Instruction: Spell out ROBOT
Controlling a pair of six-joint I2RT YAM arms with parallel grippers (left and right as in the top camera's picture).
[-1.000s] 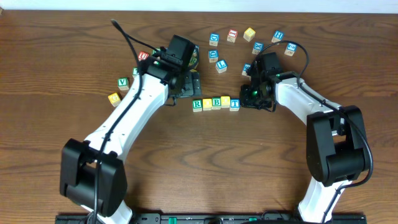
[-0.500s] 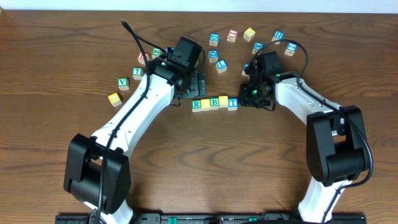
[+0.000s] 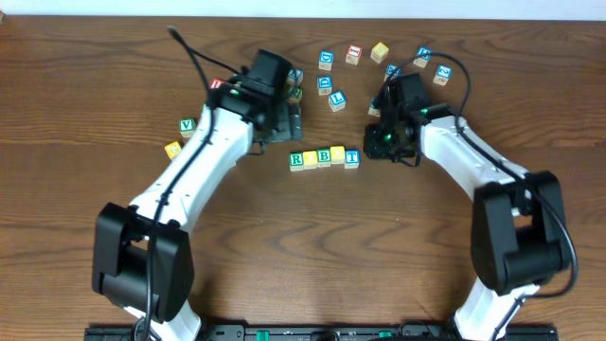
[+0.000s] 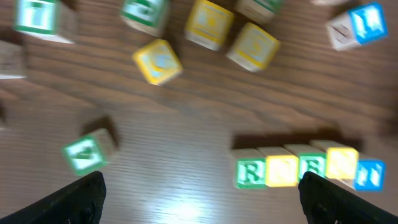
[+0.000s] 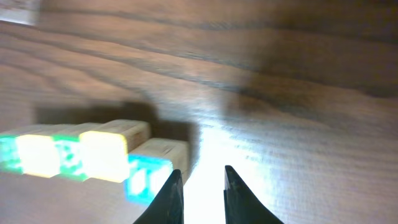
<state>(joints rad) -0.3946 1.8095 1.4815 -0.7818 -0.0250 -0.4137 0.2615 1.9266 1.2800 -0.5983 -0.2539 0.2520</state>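
The white-and-black left arm [image 3: 204,156] is slanting from its base at seven o'clock up toward one o'clock. Its black two-finger left hand [image 3: 284,121] is pointing down, with its fingers [image 4: 81,196] spread wide and holding nothing. The white-and-black right arm [image 3: 469,161] is rising from five o'clock toward twelve, then bending toward ten o'clock. Its black right hand [image 3: 383,142] is pointing down, its fingertips [image 5: 171,193] standing a narrow gap apart and gripping nothing.

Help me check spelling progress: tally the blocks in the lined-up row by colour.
Green blocks: 2
Yellow blocks: 2
Blue block: 1
Total: 5
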